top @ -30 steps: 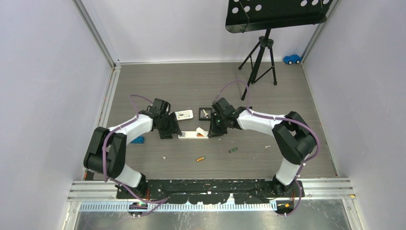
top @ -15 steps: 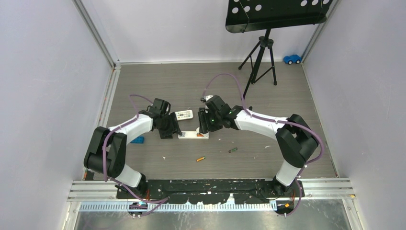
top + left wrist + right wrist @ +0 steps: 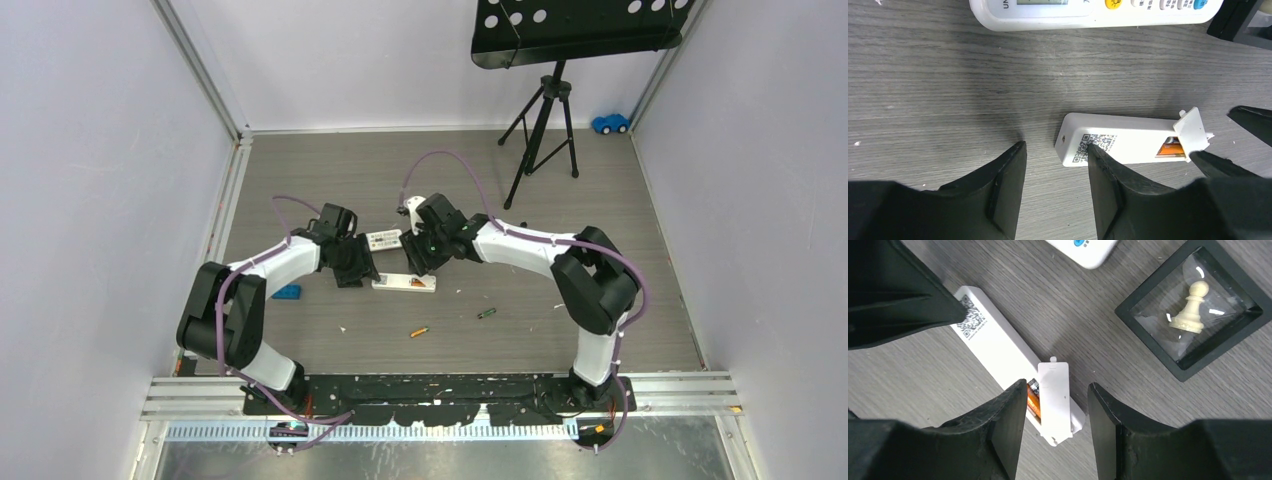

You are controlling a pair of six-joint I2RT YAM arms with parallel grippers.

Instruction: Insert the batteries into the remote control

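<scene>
White remote back-up on tabletop, orange battery inside, cover loose, askew. Both spread: right end effector astride cover, left end effector at QR end. Risk of skewing cover on squeeze, shoving remote.

Left hand, jaws apart, at remote control

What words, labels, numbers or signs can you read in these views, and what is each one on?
"UN": on the shorter white remote, beside its display; the rest is cut off by the picture's edge.
QR code: on the back of the remote control; the fine print beside it is too small to read.
Markings on the shorter remote's buttons: too blurred to read.
Top view: nothing legible.
</scene>
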